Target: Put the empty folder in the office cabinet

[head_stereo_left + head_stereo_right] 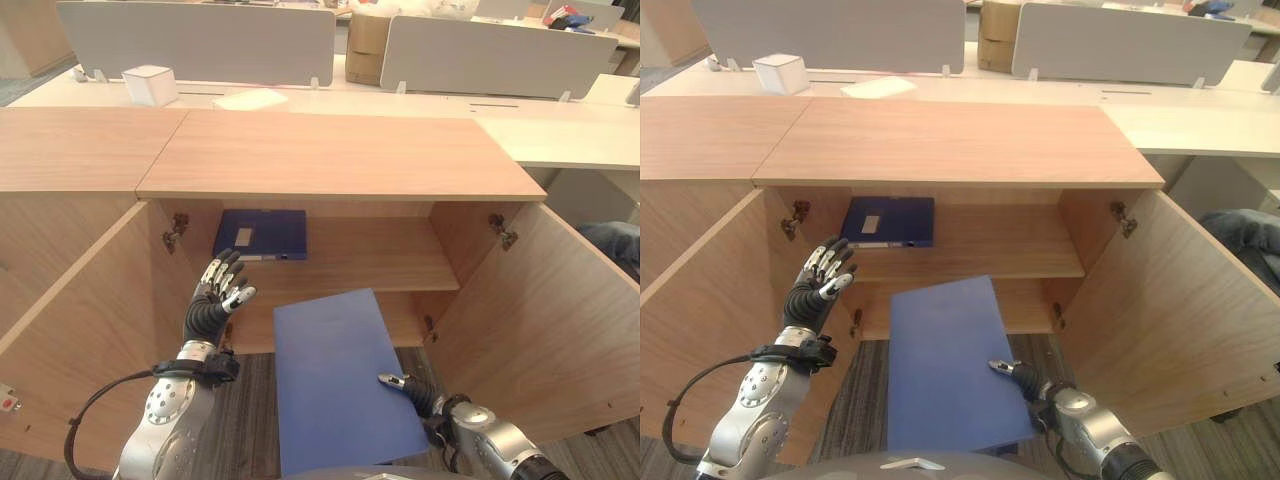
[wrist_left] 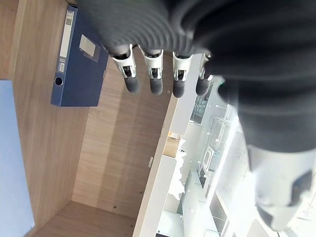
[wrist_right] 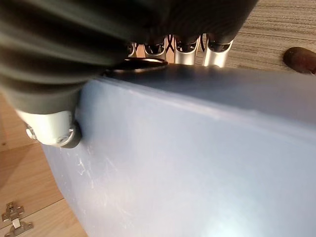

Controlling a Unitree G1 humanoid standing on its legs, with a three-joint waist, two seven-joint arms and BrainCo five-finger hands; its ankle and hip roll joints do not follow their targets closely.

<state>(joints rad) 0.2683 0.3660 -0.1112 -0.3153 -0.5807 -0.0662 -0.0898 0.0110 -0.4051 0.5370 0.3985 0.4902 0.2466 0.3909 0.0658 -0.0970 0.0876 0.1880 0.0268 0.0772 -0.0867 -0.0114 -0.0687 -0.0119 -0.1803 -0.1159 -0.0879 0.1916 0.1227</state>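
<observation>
Holding the blue folder (image 1: pixel 340 380) by its right edge, the right hand (image 1: pixel 415 388) comes in from about five o'clock, its thumb lying on the folder's upper face and its fingers (image 3: pixel 216 52) curled under the far side, so the hand is clamped on the folder. The folder is flat and tilted, its far end reaching toward the open mouth of the office cabinet (image 1: pixel 340 155) and its near end hanging over the grey striped floor (image 1: pixel 245 405) in front; it is not yet inside, and it sits below the level of the shelf (image 1: pixel 375 255). On that shelf, toward eleven o'clock from the folder, a dark blue binder (image 1: pixel 261 234) with a pale label lies flat against the back left of the compartment. The left hand (image 1: pixel 217 298) is raised at about nine o'clock from the folder, in front of the left side of the opening and just below the binder, its fingers (image 2: pixel 154 79) straight and spread, holding nothing and touching nothing. Both cabinet doors stand swung wide, the left door (image 1: pixel 75 330) at nine o'clock and the right door (image 1: pixel 545 320) at three o'clock. Beyond the cabinet top, at twelve o'clock, grey desk dividers (image 1: pixel 195 40) stand on a pale desk with a small white box (image 1: pixel 150 84) and a cardboard box (image 1: pixel 367 48).
</observation>
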